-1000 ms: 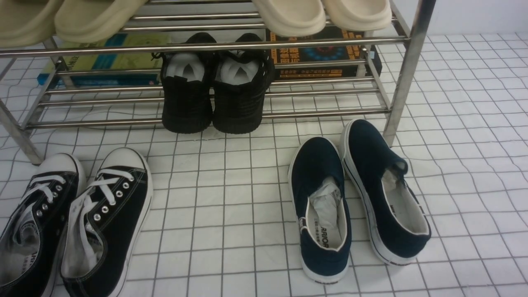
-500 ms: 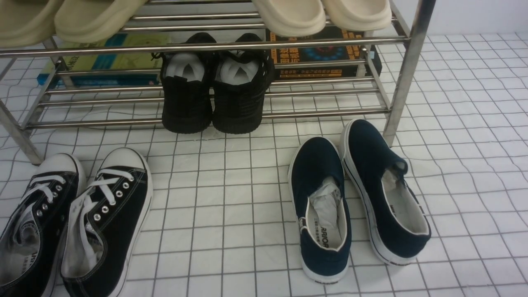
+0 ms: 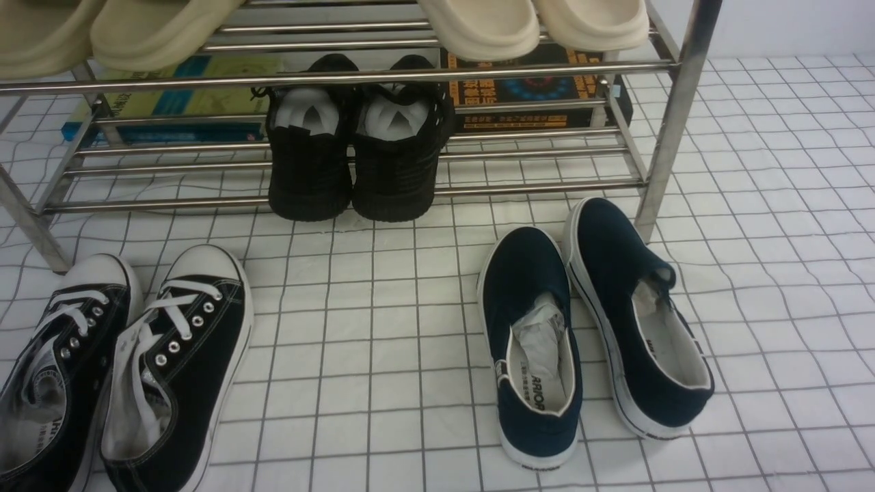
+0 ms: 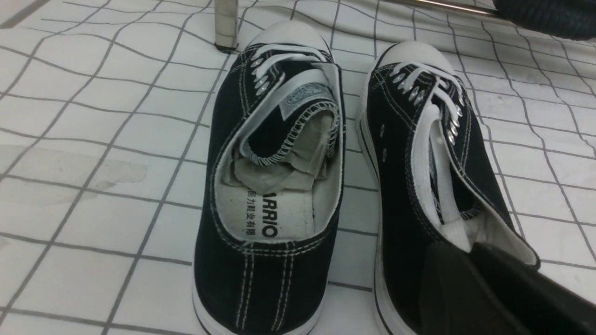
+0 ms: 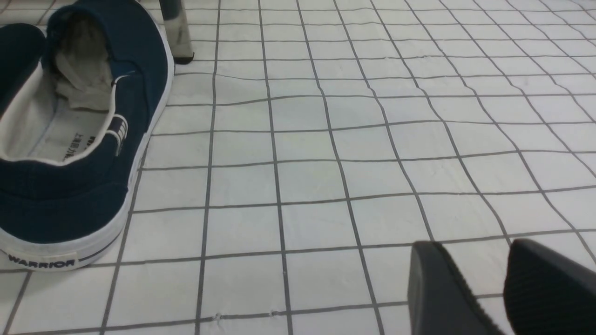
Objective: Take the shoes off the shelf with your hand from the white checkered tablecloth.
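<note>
Shoes (image 4: 265,186), insole print "ARRIO"

Neither arm shows in the front view. The left tool (image 4: 470,284) shows only in its wrist view as dark finger bodies lying close together; their tips are hidden. The right tool (image 5: 484,288) shows two black ribbed fingers (image 5: 549,284) with a narrow gap between them.

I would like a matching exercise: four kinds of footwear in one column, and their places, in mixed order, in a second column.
Things:
1. lace-up sneakers
2. all-black knit shoes
3. navy slip-ons
4. beige slippers

Places:
A. upper tier of the shelf
B. on the tablecloth, left side
C. lower tier of the shelf
D. on the tablecloth, right side

Pairs: 1-B, 2-C, 3-D, 4-A
</note>
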You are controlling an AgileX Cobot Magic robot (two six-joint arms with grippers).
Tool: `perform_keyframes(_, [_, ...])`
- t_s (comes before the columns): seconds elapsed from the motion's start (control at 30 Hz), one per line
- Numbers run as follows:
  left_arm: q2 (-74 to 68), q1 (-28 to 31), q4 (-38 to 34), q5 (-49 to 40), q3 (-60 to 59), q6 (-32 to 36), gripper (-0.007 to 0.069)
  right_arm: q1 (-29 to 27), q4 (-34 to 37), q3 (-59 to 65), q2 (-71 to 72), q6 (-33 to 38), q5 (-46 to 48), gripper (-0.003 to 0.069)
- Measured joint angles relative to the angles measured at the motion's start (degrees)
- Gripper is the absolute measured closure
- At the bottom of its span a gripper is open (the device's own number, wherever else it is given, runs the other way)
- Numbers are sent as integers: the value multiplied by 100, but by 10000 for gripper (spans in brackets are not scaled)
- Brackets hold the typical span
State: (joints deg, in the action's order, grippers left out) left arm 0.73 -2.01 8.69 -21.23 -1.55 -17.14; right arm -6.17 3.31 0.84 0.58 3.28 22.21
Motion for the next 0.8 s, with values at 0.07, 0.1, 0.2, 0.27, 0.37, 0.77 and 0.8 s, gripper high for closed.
perform_keyframes(0.07, [0, -48, 0, 0, 0, 0, 536, 0, 0, 0, 0, 0, 0, 420])
perform_keyframes(0.1, [0, -61, 0, 0, 0, 0, 535, 0, 0, 0, 0, 0, 0, 420])
perform_keyframes(0.2, [0, -66, 0, 0, 0, 0, 532, 0, 0, 0, 0, 0, 0, 420])
perform_keyframes(0.27, [0, -66, 0, 0, 0, 0, 531, 0, 0, 0, 0, 0, 0, 420])
perform_keyframes(0.37, [0, -66, 0, 0, 0, 0, 529, 0, 0, 0, 0, 0, 0, 420])
perform_keyframes(0.77, [0, -66, 0, 0, 0, 0, 513, 0, 0, 0, 0, 0, 0, 420])
perform_keyframes(0.8, [0, -66, 0, 0, 0, 0, 513, 0, 0, 0, 0, 0, 0, 420])
